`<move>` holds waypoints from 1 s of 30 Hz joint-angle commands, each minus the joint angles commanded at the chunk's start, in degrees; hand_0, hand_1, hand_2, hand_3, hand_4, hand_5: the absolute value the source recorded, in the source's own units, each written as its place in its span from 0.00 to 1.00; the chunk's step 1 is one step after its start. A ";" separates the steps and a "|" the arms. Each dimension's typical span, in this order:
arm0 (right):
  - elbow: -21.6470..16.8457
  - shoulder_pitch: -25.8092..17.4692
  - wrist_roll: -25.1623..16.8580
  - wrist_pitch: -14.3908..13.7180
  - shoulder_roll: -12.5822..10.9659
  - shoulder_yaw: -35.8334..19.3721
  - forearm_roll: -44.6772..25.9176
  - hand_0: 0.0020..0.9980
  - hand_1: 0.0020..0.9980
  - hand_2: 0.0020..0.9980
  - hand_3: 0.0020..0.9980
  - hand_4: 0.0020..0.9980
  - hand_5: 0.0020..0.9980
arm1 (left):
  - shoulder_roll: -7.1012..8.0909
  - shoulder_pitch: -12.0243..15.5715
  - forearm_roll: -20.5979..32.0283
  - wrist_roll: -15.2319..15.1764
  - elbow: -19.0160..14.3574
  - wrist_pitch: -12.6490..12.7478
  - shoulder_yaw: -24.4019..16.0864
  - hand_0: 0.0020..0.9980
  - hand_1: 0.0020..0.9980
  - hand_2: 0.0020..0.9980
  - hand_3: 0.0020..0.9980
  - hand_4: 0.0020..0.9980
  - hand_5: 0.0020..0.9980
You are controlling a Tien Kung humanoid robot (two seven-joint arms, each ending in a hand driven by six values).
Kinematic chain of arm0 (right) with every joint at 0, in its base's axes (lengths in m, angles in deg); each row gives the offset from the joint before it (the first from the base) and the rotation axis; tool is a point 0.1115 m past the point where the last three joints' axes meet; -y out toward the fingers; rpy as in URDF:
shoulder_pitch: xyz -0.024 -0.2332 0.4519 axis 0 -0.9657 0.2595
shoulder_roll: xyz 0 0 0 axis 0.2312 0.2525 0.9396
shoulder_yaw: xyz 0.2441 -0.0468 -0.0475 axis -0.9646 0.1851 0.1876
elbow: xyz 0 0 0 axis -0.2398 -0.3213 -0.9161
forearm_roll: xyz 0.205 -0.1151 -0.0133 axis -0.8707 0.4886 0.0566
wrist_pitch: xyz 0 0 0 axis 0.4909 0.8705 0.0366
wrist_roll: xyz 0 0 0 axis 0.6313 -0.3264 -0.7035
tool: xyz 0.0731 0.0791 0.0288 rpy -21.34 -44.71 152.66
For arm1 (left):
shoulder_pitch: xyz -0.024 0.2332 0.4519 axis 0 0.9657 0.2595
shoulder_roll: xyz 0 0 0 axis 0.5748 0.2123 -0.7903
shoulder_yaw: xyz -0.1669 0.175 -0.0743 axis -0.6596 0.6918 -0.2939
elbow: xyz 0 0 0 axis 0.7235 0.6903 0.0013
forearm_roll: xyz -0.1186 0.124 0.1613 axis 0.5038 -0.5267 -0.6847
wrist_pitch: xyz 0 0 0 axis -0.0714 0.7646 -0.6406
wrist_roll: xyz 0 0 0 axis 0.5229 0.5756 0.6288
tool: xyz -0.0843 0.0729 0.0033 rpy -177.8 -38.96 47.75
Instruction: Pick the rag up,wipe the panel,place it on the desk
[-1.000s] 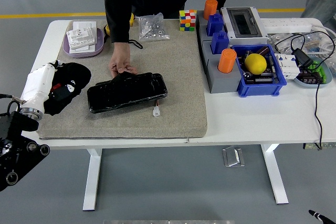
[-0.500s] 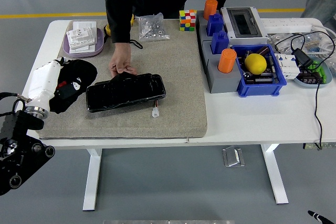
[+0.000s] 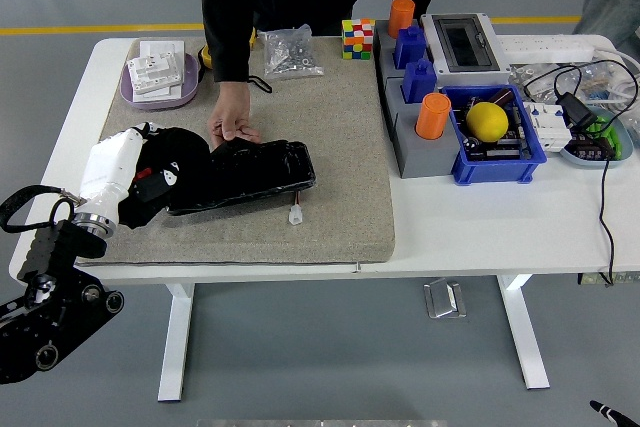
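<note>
Spanning most of the view, one white surface (image 3: 480,232) carries a single grey mat (image 3: 330,147). One person stands at the far side, one hand (image 3: 234,123) gripping the far edge of the one black panel (image 3: 245,175), left of its middle. That panel lies on the mat with its long axis running left to right, the right end angled slightly away from the robot. At its left end sits the one black rag (image 3: 175,162), bunched and overlapping the panel's left edge. The left robot hand (image 3: 140,179) lies under or within the rag; whether its fingers are closed on the cloth I cannot tell. Right of the mat stand two orange cylinders (image 3: 433,115) and one blue bin (image 3: 497,142) holding one yellow ball (image 3: 487,121).
</note>
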 joint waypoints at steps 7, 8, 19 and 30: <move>0.00 0.26 -0.13 -0.08 -0.03 0.22 -0.13 0.78 0.64 0.72 0.64 1.00 0.57 | -1.28 -1.70 0.55 0.24 0.20 0.00 2.72 0.18 0.06 0.64 0.70 0.42 0.00; 0.00 0.28 -0.14 -0.09 -0.04 0.24 -0.15 0.78 0.64 0.72 0.64 1.00 0.57 | -1.39 -1.89 0.61 0.23 0.26 0.00 3.03 0.18 0.06 0.64 0.70 0.42 0.00; 0.36 0.18 0.01 0.21 -0.35 0.61 -0.71 0.78 0.64 0.71 0.64 1.00 0.57 | -2.94 -4.44 1.17 0.51 1.38 0.00 6.32 0.18 0.06 0.64 0.70 0.42 0.00; 0.41 0.75 0.13 0.24 -0.73 1.29 -0.98 0.78 0.64 0.71 0.64 1.00 0.57 | -5.47 -7.81 0.89 1.07 2.38 0.00 9.51 0.18 0.06 0.65 0.70 0.42 0.00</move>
